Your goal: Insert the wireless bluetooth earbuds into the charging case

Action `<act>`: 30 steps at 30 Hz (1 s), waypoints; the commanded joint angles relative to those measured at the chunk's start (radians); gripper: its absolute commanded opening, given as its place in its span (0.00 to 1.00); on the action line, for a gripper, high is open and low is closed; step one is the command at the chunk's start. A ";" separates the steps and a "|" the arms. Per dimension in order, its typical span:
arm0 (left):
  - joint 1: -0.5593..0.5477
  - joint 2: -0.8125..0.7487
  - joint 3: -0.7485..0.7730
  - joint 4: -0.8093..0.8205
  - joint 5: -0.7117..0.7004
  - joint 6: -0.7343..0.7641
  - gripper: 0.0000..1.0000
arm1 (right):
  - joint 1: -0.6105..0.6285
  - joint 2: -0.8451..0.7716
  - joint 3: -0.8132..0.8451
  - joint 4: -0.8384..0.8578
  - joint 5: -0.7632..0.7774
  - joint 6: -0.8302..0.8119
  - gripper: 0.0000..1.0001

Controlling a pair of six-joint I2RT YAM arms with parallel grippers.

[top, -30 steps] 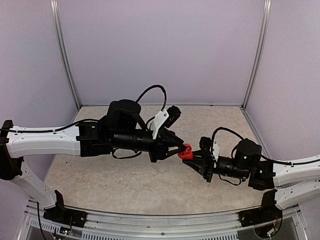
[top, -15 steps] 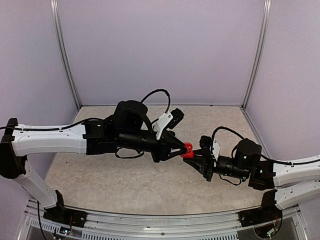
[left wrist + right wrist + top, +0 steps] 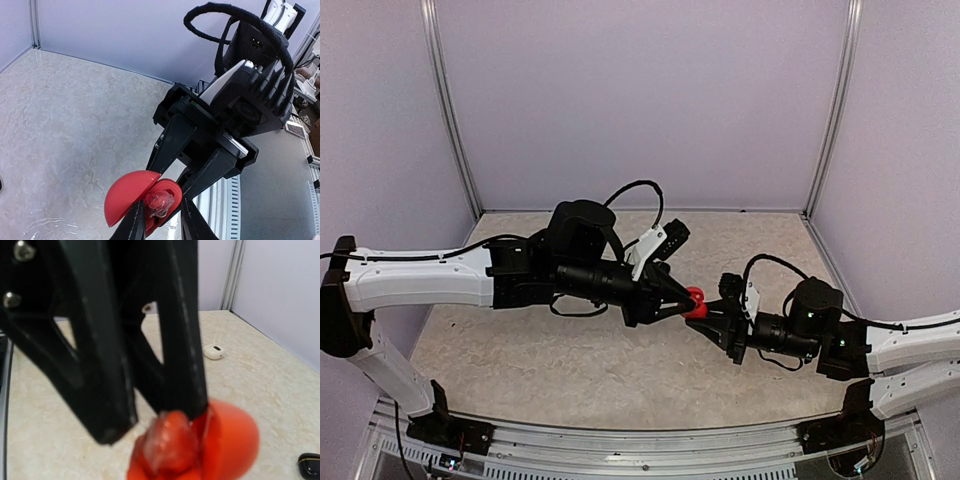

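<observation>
Over the bench (image 3: 570, 370), nearer its right edge, the right gripper (image 3: 704, 314) and left gripper (image 3: 678, 300) are set tip to tip — the former clamped on the open red charging case (image 3: 131, 194), the latter with its fingers parted at a red earbud (image 3: 159, 203) at its socket — judged not yet seated.

Legend, as seen from my station. A beige marble-veined tabletop (image 3: 570, 370) lies flat beneath me. A plain lavender back wall (image 3: 640, 100) stands at 12 o'clock, a lavender left wall (image 3: 370, 120) at 9 o'clock and a lavender right wall (image 3: 910, 150) at 3 o'clock. A silver aluminium post (image 3: 450, 110) marks the far corner at 11 o'clock, a second silver post (image 3: 832, 110) the one at 1 o'clock. A ribbed silver aluminium rail (image 3: 620, 445) borders the table at 6 o'clock.
</observation>
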 commanded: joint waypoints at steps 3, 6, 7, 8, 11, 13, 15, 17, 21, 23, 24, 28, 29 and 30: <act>0.006 0.010 0.031 -0.030 0.061 0.097 0.25 | 0.009 -0.011 0.022 0.026 -0.057 -0.012 0.00; 0.006 -0.002 0.028 -0.054 0.090 0.169 0.22 | 0.008 -0.014 0.017 0.035 -0.088 -0.011 0.00; 0.007 -0.006 0.028 -0.066 0.096 0.193 0.21 | 0.009 -0.015 0.016 0.038 -0.100 -0.010 0.00; 0.006 -0.009 0.028 -0.076 0.107 0.218 0.20 | 0.009 -0.018 0.013 0.044 -0.111 -0.010 0.00; 0.006 -0.013 0.029 -0.114 0.138 0.285 0.16 | 0.009 -0.025 0.008 0.057 -0.147 -0.009 0.00; 0.006 -0.019 0.024 -0.129 0.151 0.324 0.14 | 0.008 -0.029 0.002 0.070 -0.171 -0.006 0.00; 0.004 -0.028 0.016 -0.143 0.160 0.365 0.13 | 0.008 -0.033 -0.003 0.083 -0.199 -0.004 0.00; -0.002 -0.043 0.009 -0.156 0.159 0.406 0.12 | 0.009 -0.034 -0.010 0.094 -0.225 0.000 0.00; -0.014 -0.055 0.011 -0.181 0.147 0.447 0.12 | 0.008 -0.023 -0.009 0.103 -0.267 0.002 0.00; -0.025 -0.050 0.018 -0.194 0.136 0.455 0.11 | 0.009 -0.015 -0.006 0.103 -0.271 0.004 0.00; -0.034 -0.045 0.022 -0.202 0.125 0.459 0.11 | 0.008 -0.013 -0.003 0.104 -0.270 0.004 0.00; -0.066 -0.017 0.044 -0.233 0.071 0.465 0.11 | 0.009 -0.012 0.005 0.098 -0.259 0.005 0.00; -0.073 -0.009 0.049 -0.241 0.061 0.465 0.11 | 0.009 -0.013 0.007 0.098 -0.258 0.005 0.00; -0.080 0.000 0.053 -0.243 0.046 0.465 0.11 | 0.009 -0.014 0.007 0.096 -0.257 0.005 0.00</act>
